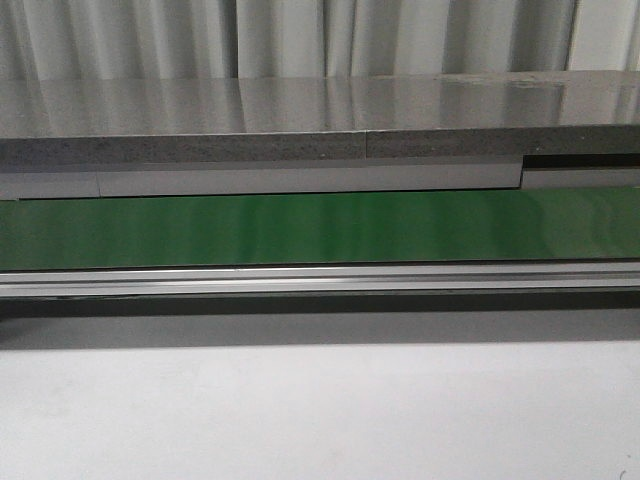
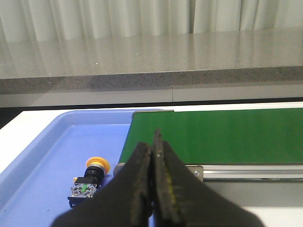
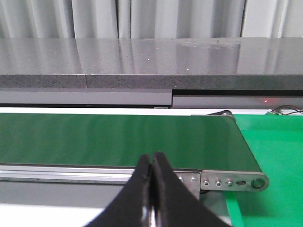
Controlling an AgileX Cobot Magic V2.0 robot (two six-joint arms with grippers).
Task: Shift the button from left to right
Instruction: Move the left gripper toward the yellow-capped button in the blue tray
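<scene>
The button [image 2: 89,182], a yellow-orange cap on a dark body with a green mark, lies on its side in a blue tray [image 2: 57,142] in the left wrist view. My left gripper [image 2: 152,146] is shut and empty, above and beside the button, near the left end of the green conveyor belt [image 2: 222,135]. My right gripper [image 3: 152,158] is shut and empty, over the near rail at the belt's right end [image 3: 142,137]. Neither gripper nor the button shows in the front view.
The green belt [image 1: 320,228] runs across the front view with an aluminium rail [image 1: 320,278] along its near side and a grey stone counter [image 1: 320,120] behind. A bright green tray [image 3: 274,156] lies past the belt's right end.
</scene>
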